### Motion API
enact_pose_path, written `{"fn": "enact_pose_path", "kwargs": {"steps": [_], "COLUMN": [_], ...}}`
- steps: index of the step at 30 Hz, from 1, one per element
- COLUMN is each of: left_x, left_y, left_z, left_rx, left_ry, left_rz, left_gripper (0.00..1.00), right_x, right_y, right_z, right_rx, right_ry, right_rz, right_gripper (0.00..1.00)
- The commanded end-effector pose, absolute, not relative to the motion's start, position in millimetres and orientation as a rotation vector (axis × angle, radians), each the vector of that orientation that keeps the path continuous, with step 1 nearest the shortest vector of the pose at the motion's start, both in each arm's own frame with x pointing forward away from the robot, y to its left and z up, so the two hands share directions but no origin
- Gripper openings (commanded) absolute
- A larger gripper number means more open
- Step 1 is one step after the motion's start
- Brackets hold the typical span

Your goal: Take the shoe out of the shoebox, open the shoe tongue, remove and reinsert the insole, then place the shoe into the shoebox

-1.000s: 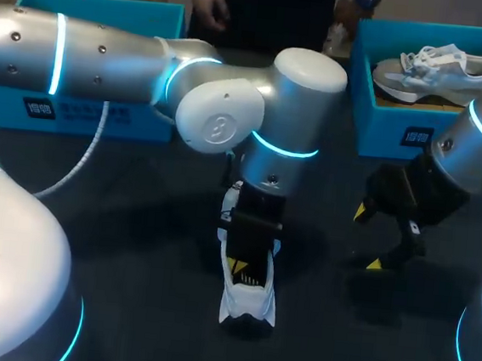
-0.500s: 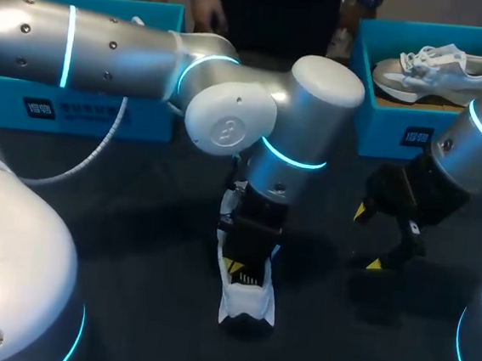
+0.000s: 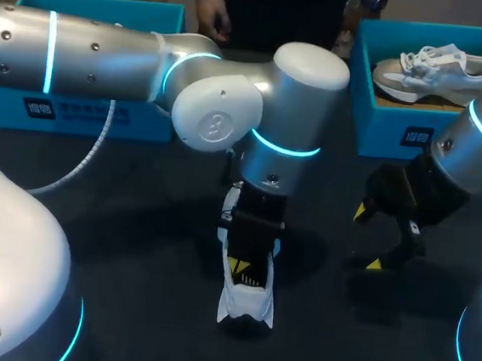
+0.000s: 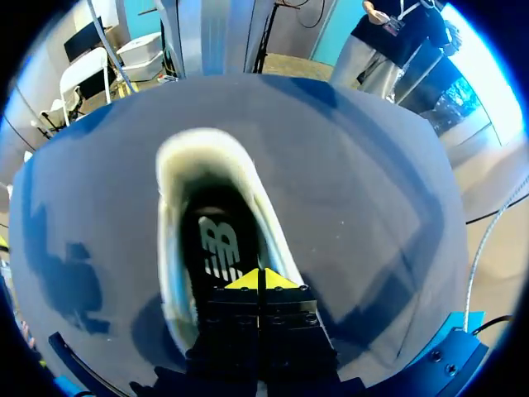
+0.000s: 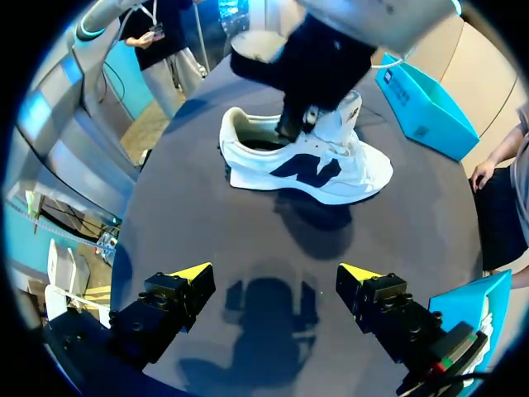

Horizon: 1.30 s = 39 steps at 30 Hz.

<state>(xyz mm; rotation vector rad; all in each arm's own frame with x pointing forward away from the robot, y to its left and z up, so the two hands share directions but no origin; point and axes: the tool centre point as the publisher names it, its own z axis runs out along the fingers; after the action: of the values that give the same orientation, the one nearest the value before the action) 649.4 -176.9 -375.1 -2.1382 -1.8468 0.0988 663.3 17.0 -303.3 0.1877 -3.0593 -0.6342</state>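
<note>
A teal shoebox (image 3: 144, 124) stands at the far left of the dark table (image 3: 134, 221). The left arm (image 3: 99, 56) comes in above it and bends down at the middle of the table.

There the left gripper (image 3: 246, 262) points straight down into the opening of a white shoe (image 3: 246, 300). The shoe stands on its sole on the table, outside both boxes and roughly between them. In the left wrist view the left gripper's (image 4: 263, 279) 2 yellow tips are pressed together, with nothing visible between them. They sit inside the shoe (image 4: 198, 145), just above the dark insole (image 4: 216, 248), which lies flat in the shoe. Whether the tips touch the insole cannot be told.

To the right, the right gripper (image 3: 366, 238) hangs over bare table, well apart from the shoe. Its 2 fingers are spread wide and hold nothing. From the right wrist view the shoe (image 5: 306, 169) lies ahead of this gripper (image 5: 274, 273), side-on.

At the far right a second teal shoebox (image 3: 401, 119) holds 1 pale shoe (image 3: 440, 67).
</note>
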Motion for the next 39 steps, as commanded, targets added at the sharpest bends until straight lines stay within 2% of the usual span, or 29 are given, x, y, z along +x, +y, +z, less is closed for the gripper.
{"fn": "enact_pose_path", "kwargs": {"steps": [1, 9, 17, 23, 30, 39], "left_x": [635, 622, 618, 629, 632, 625], "left_y": [-171, -184, -186, -180, -172, -185], "left_z": [-362, -391, -406, -400, -371, -352], "left_rx": [-2.17, -2.181, -2.161, -2.145, -2.155, -2.194], "left_ry": [-1.883, -1.879, -1.886, -1.958, -2.03, -2.087], "left_rz": [0.129, 0.249, 0.203, 0.173, 0.164, 0.185], "left_gripper": [0.0, 0.0, 0.0, 0.0, 0.0, 0.0], "right_x": [663, 663, 663, 663, 663, 663], "right_y": [17, 17, 17, 17, 17, 17], "right_z": [-304, -304, -304, -304, -304, -304], "right_rx": [0.188, 0.188, 0.188, 0.188, 0.188, 0.188], "right_ry": [-3.062, -3.062, -3.062, -3.062, -3.062, -3.062], "right_rz": [-0.631, -0.631, -0.631, -0.631, -0.631, -0.631], "right_gripper": [1.0, 1.0, 1.0, 1.0, 1.0, 1.0]}}
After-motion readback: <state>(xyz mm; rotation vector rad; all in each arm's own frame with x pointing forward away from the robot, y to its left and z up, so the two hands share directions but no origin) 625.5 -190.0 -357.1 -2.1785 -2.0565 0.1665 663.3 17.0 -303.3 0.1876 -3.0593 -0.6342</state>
